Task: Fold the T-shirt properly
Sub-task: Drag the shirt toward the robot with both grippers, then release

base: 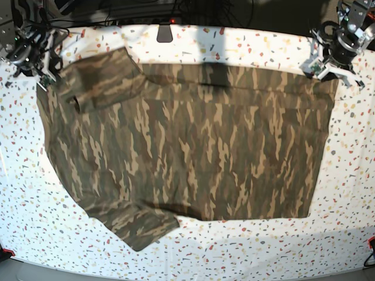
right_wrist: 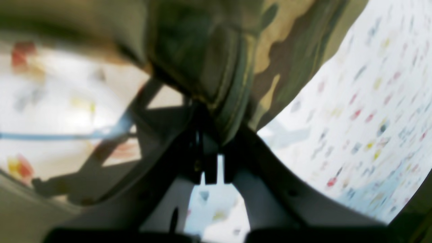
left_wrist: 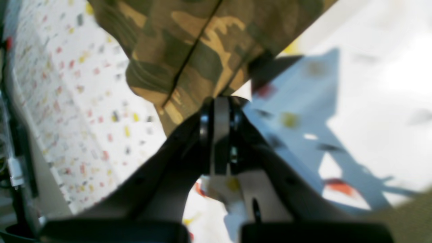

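The camouflage T-shirt [base: 193, 146] lies spread across the speckled table [base: 234, 252], sleeves toward the left and hem toward the right. My left gripper [base: 329, 73] is at the far right corner and is shut on the shirt's hem corner. In the left wrist view its jaws [left_wrist: 221, 104] pinch the cloth [left_wrist: 189, 50], which hangs from them. My right gripper [base: 42, 75] is at the far left corner and is shut on the shirt by the far sleeve. In the right wrist view it [right_wrist: 211, 135] holds a bunched fold of the cloth [right_wrist: 243, 60].
A small black block [base: 166, 32] sits at the table's back edge, with cables behind it. A red item [base: 4, 253] is at the front left corner. White speckled surface shows along the front and both sides of the shirt.
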Available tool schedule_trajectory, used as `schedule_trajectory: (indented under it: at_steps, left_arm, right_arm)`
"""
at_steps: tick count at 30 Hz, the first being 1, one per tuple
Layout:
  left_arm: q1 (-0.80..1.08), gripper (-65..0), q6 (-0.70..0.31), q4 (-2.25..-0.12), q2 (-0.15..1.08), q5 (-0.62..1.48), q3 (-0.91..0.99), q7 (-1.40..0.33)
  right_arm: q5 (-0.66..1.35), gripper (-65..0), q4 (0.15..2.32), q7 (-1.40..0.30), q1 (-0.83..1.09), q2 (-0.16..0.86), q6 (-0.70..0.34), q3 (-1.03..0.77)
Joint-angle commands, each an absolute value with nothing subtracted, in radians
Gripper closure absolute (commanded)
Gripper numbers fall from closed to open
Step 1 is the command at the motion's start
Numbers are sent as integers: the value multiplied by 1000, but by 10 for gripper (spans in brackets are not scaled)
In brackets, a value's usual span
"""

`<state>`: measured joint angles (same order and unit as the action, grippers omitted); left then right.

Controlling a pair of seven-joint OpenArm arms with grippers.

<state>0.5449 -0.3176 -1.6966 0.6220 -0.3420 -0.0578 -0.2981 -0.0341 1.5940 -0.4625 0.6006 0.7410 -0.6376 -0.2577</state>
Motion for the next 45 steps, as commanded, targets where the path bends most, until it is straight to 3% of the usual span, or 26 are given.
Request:
schedule_trajectory:
  at_steps: [1, 11, 30, 31, 34, 37, 42, 45]
  left_arm:
    - [566, 0, -308, -1715, 635, -347, -51, -330]
    - [700, 0, -305, -1814, 635, -347, -51, -357]
    - [735, 0, -273, -1936, 635, -302, 69, -470]
    - [735, 0, -273, -1938, 635, -286, 79, -484]
    - [735, -146, -278, -1939, 635, -250, 109, -533]
    - [742, -236, -312, -1939, 636, -231, 129, -593]
    - [754, -237, -332, -1940, 635, -237, 152, -636]
    - [754, -237, -312, -1940, 635, -233, 197, -550]
  right_arm:
    - [-35, 0, 1595, -495, 636, 759, -654, -290]
    - [12, 0, 1595, -413, 826, 755, -673, -387]
    - [94, 0, 1648, -444, 831, 740, -698, -387]
    - [97, -51, 1659, -463, 831, 740, -698, -387]
    - [126, -169, 1697, -534, 831, 743, -698, -387]
    - [156, -176, 1739, -561, 832, 743, -698, -410]
    - [241, -176, 1798, -561, 831, 743, -698, -523]
    - [306, -176, 1828, -537, 831, 743, -698, -612]
